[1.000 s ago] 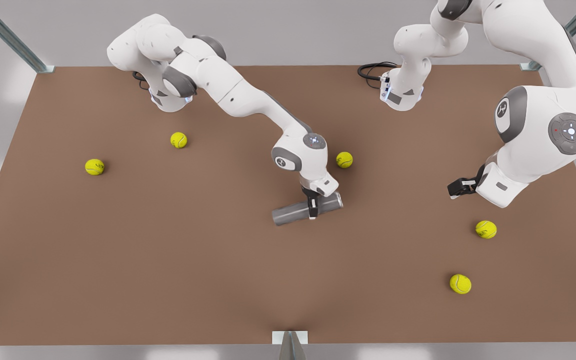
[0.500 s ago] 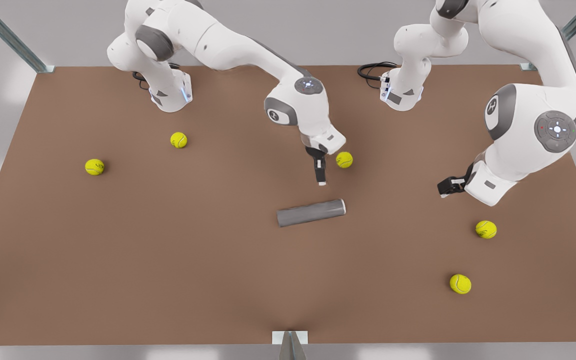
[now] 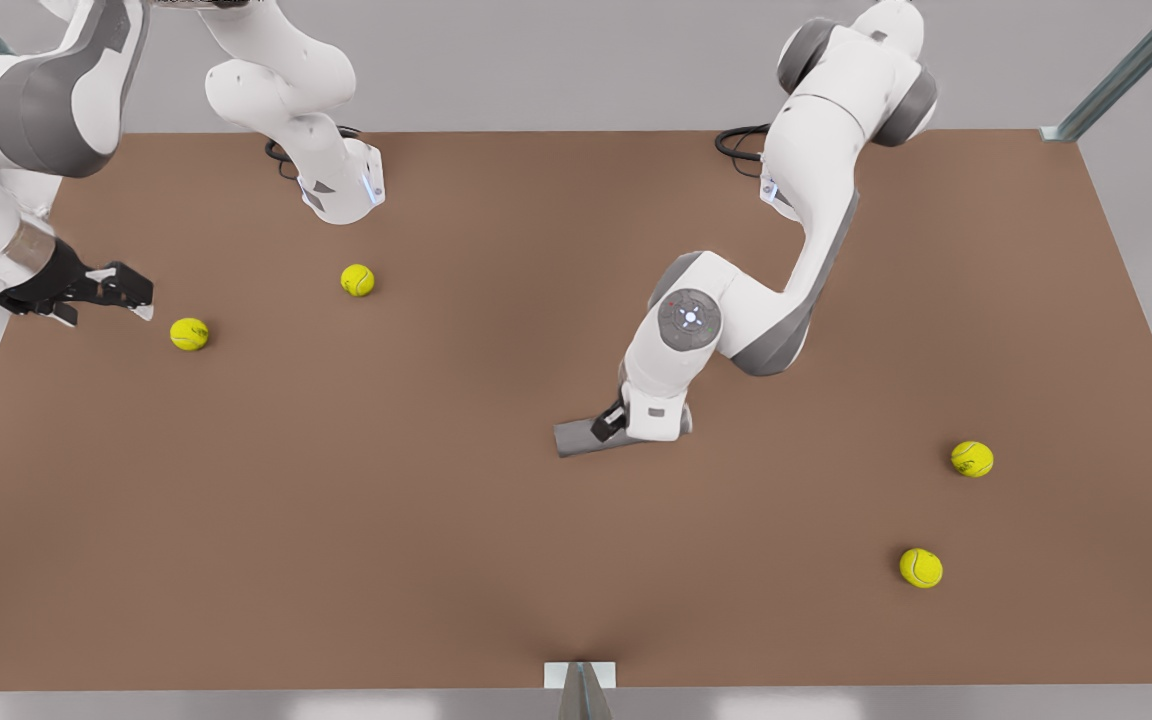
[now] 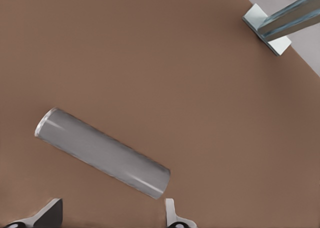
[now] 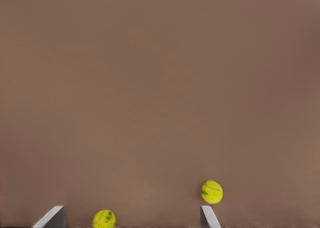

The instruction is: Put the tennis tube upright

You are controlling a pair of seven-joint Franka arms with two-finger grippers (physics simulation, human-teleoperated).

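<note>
Tube (image 3: 576, 438) flat mid-table (image 3: 336, 520) — left claw (image 3: 604, 424) spread above.

Tennis tube (image 3: 576, 438) (image 4: 102, 159): grey, slightly shiny cylinder, lying flat on its side mid-tabletop (image 3: 336, 500), not upright.

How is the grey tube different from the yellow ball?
The tennis tube is grey, the tennis ball yellow-green. The tube is a long cylinder lying on its side; the ball is small and round. The open left end effector is at the tube, the open right end effector near the ball. Both rest on the table.
</note>
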